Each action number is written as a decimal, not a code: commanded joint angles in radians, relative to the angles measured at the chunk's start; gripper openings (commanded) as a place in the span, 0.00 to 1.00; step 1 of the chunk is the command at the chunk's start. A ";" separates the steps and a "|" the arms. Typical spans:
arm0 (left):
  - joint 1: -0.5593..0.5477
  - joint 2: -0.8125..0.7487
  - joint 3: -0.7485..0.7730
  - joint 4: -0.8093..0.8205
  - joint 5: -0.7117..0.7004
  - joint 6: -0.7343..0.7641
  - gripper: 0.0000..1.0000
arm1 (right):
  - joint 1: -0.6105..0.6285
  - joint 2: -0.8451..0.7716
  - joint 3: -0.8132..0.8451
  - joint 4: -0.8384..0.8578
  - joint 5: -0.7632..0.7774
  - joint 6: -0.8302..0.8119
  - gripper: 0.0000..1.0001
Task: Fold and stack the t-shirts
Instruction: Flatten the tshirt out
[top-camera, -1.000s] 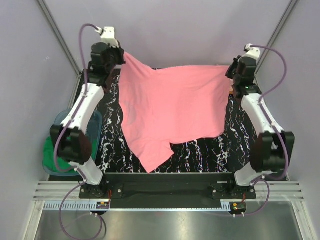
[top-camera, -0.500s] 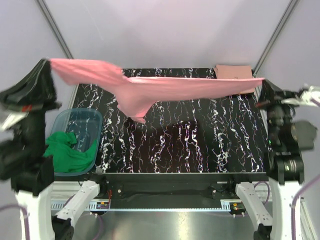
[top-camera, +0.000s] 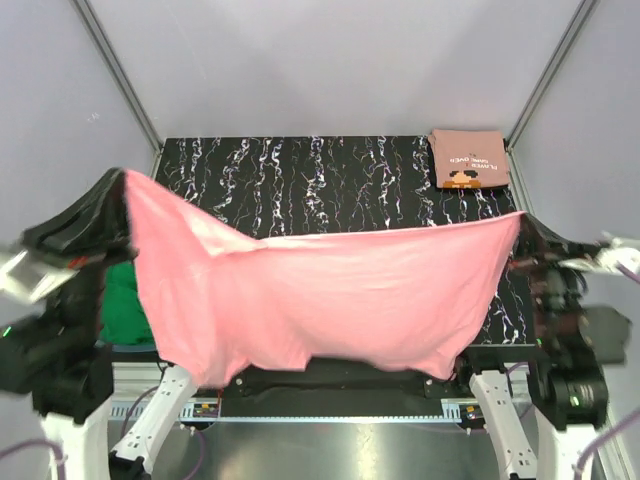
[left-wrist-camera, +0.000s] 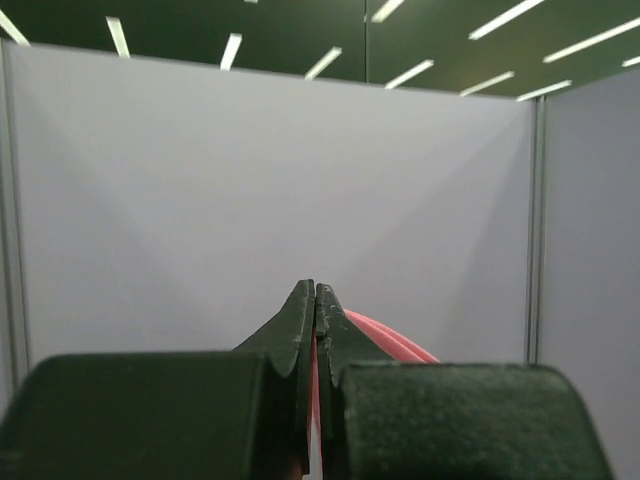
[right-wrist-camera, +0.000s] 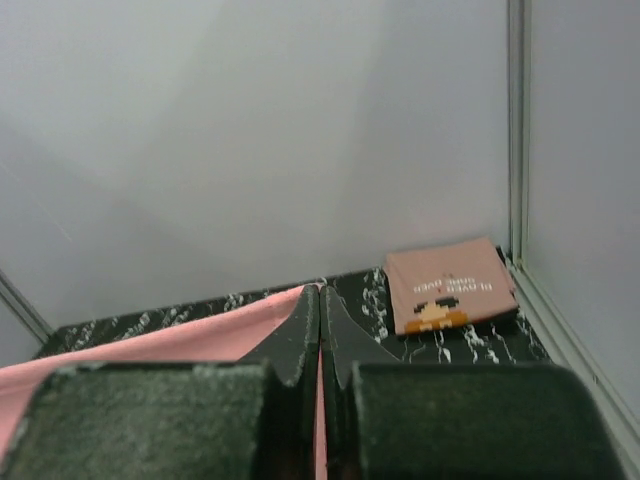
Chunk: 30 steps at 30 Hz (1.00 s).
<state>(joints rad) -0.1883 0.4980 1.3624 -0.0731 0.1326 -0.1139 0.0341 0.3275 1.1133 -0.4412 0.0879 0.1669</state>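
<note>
The plain bright pink t-shirt (top-camera: 320, 300) hangs spread in the air between both arms, over the table's near half. My left gripper (top-camera: 122, 178) is shut on its left top corner; in the left wrist view (left-wrist-camera: 316, 290) pink cloth (left-wrist-camera: 385, 337) shows between the jaws. My right gripper (top-camera: 521, 218) is shut on the right top corner; in the right wrist view (right-wrist-camera: 320, 292) the pink cloth (right-wrist-camera: 170, 343) trails left. The salmon t-shirt (top-camera: 468, 159) with white lettering and a dark-and-orange print lies folded at the table's far right corner, also in the right wrist view (right-wrist-camera: 450, 287).
A black marbled table (top-camera: 320, 185) fills the middle. A green cloth (top-camera: 118, 305) lies at the left edge, half hidden by the pink shirt. Grey walls and metal frame posts (top-camera: 118, 78) close the cell on three sides.
Both arms swung the pink shirt up off the table and back toward the near edge. It went from lying spread at the far side to hanging stretched in the air, uncovering the folded salmon shirt.
</note>
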 joint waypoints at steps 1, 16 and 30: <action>0.004 0.121 -0.098 0.070 0.018 0.013 0.00 | -0.003 0.100 -0.154 0.104 0.050 0.016 0.00; 0.015 1.101 0.062 0.341 0.022 0.033 0.00 | -0.005 0.988 -0.250 0.757 0.171 0.030 0.00; 0.038 1.605 0.636 0.228 0.042 -0.006 0.00 | -0.020 1.496 0.209 0.693 0.139 -0.024 0.00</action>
<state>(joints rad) -0.1593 2.0850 1.8824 0.1120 0.1535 -0.1017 0.0212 1.7981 1.2217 0.2386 0.2211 0.1661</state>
